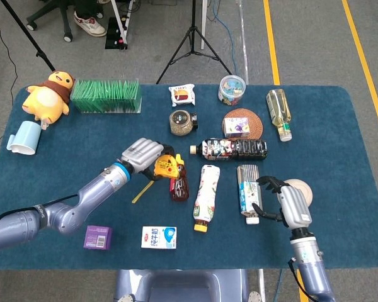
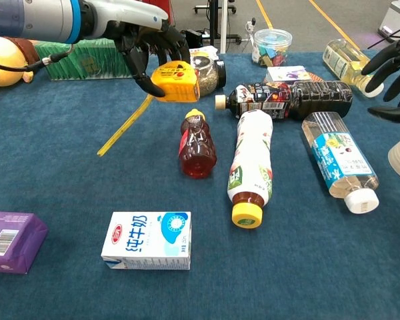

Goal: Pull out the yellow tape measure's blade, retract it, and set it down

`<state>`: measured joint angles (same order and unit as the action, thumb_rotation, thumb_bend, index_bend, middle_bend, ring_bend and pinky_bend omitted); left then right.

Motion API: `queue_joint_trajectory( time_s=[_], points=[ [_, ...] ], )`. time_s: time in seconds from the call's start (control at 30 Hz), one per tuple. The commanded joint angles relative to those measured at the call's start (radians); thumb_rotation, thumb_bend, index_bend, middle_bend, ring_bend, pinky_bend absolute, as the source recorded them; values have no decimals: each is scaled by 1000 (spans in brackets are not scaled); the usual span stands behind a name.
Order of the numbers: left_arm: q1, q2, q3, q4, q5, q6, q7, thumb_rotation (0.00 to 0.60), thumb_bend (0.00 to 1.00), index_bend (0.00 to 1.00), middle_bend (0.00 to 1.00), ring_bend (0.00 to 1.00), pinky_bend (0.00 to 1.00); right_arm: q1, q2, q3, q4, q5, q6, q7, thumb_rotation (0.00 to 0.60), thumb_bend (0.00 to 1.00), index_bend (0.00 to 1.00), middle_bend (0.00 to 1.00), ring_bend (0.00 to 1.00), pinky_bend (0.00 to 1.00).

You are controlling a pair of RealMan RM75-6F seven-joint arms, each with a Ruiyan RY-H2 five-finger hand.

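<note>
My left hand [image 1: 140, 155] [image 2: 141, 41] grips the yellow tape measure [image 1: 167, 166] [image 2: 176, 81] and holds it in the air above the honey bear bottle [image 1: 178, 182] [image 2: 197, 145]. A short length of yellow blade [image 1: 142, 190] [image 2: 125, 125] hangs out of the case, slanting down to the left toward the cloth. My right hand [image 1: 288, 203] [image 2: 393, 72] hovers with fingers spread over the clear bottle with the blue label [image 1: 248, 192] [image 2: 339, 160], next to the beige bowl [image 1: 300, 186]. It holds nothing.
A dark drink bottle [image 1: 233, 148], a white patterned bottle with a yellow cap [image 1: 205, 197] and a seed jar [image 1: 183, 122] lie around the centre. A milk carton [image 1: 159, 237] and purple box [image 1: 97, 237] sit near the front edge. Green packets [image 1: 106, 96] and a plush toy [image 1: 49, 95] are at the back left.
</note>
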<state>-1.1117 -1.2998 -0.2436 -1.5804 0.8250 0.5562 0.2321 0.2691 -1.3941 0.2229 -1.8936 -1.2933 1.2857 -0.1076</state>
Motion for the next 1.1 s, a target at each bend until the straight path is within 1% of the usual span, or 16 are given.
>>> queue_joint_trajectory(
  time_s=[0.03,0.13,0.37,0.43,0.7,0.9,1.1],
  points=[
    [-30,-20,3,12,-17,-7,-1,600,349,567,410,309,475,29,-39,19,8,36,-14,-28,549,267,324,381,414,406],
    [-58,-39,7,20,-28,-10,-1,600,349,567,411,309,475,55,-80,28,16,65,-24,-54,548,264,324,381,413,406],
    [-97,-66,12,31,-47,-2,2,600,349,567,410,312,475,89,-139,43,24,102,-25,-88,546,263,324,381,413,406],
    [-118,-84,15,45,-73,-1,3,600,349,567,410,312,475,111,-180,59,39,126,-21,-112,547,262,324,381,413,406],
    [-171,-111,26,63,-155,21,7,600,349,567,412,314,475,158,-271,88,72,168,5,-163,551,262,324,380,413,406],
    [-208,-129,36,70,-220,38,15,600,349,568,413,313,475,177,-315,95,95,192,26,-190,547,262,324,380,401,407],
    [-249,-143,58,72,-283,68,49,600,349,567,415,313,475,192,-350,106,123,209,49,-215,549,257,307,369,385,394]
  ],
)
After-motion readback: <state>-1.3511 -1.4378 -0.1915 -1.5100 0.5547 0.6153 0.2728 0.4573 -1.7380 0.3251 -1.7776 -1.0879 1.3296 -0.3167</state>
